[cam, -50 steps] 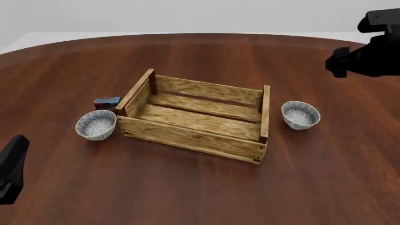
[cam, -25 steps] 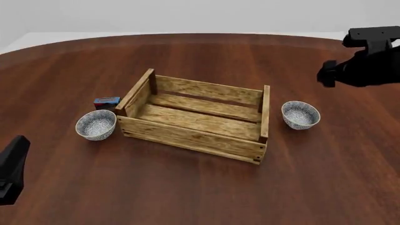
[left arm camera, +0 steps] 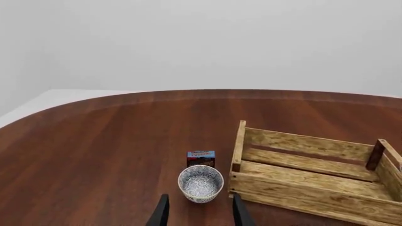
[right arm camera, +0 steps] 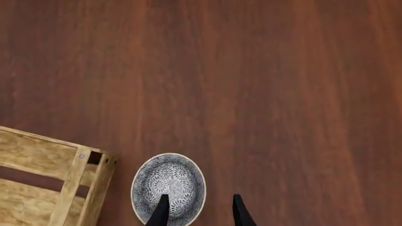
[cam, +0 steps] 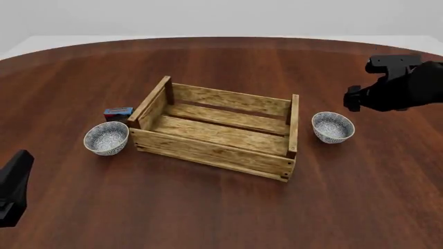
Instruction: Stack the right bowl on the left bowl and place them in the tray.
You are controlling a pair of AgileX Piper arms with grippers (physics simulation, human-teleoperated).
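The left bowl [cam: 107,138] [left arm camera: 200,182], white with a blue pattern, stands upright on the table just left of the tray [cam: 207,150] [left arm camera: 301,188]. The matching right bowl [cam: 333,127] [right arm camera: 168,188] stands just right of the tray's right end [right arm camera: 69,188]. My right gripper [cam: 354,98] [right arm camera: 199,214] hovers above and slightly beyond the right bowl, open and holding nothing; one fingertip overlaps the bowl's rim in the right wrist view. My left gripper [cam: 15,181] [left arm camera: 199,214] sits low at the near left, open and empty, facing the left bowl from a distance.
A small blue-and-brown box [cam: 118,112] [left arm camera: 201,157] stands just behind the left bowl, near the tray's left corner. The dark wooden table [cam: 221,218] is round, with its far edge curving across the back.
My right arm has come down and to the left, closer to the right bowl. The left arm, both bowls and the tray have not moved.
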